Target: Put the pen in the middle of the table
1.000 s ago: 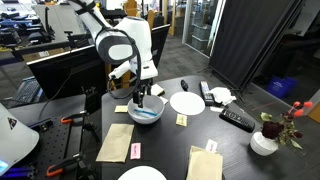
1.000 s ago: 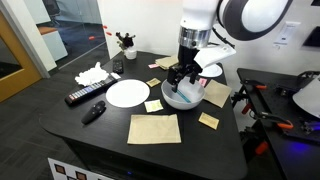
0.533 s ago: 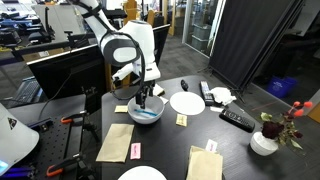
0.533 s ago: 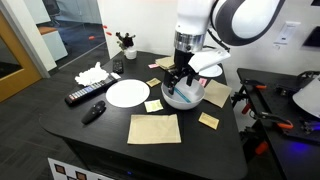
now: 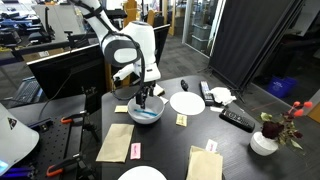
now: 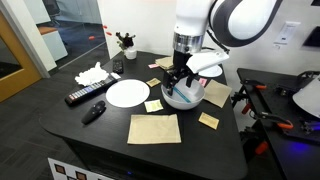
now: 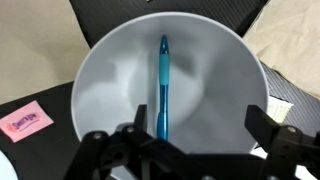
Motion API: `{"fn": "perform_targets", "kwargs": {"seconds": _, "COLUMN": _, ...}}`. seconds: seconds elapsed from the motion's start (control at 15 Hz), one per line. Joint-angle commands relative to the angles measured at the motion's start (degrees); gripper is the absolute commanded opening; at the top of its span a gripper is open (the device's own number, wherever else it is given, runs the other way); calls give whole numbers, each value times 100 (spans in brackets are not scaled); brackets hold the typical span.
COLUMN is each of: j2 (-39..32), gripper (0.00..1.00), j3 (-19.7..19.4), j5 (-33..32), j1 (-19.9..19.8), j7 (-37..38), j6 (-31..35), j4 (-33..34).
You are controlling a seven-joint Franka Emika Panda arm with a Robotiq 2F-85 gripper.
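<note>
Blue against white, the pen [image 7: 163, 90] lies inside the white bowl [image 7: 100, 60]. In the wrist view it runs straight from the far wall down across the bottom towards the camera. The bowl stands on the dark worktop [image 5: 165, 135], beside a white plate [image 5: 186, 102].

The white Panda arm [image 5: 125, 45] bends over from behind the worktop and its last link drops nearly straight down, so the claw [image 5: 143, 100] points into the bowl from above. In both exterior views the claw sits low over the bowl, and the pen can be made out there.

From the wrist, the claw [image 7: 198, 122] is spread wide. Its dark fingers [image 7: 265, 125] stand apart on either side of the bowl's near half. The pen's near end lies between them, close to one finger and well apart from the other. Nothing is pinched.

A tan napkin [image 6: 154, 128] lies flat in front of the bowl, and a black remote control [image 6: 85, 96] rests near the plate. A pink sachet [image 7: 25, 120] lies on the worktop beside the bowl.
</note>
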State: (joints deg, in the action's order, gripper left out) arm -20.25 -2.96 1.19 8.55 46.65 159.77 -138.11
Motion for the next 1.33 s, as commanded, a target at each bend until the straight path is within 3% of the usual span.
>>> {"fn": "perform_targets", "kwargs": {"seconds": 0.0, "j2": -44, "gripper": 100, "j3": 64, "j5": 322, "j1": 3, "j7": -86, "j6": -86, "j4": 115}}
{"fn": "perform_targets", "kwargs": {"seconds": 0.53, "j2": 145, "gripper": 100, "j3": -172, "j5": 167, "j1": 157, "j7": 67, "j6": -112, "j4": -50}}
{"fn": "perform_targets", "kwargs": {"seconds": 1.27, "j2": 54, "gripper": 100, "j3": -196, "j5": 355, "j1": -173, "j7": -270, "j6": -283, "j4": 57}}
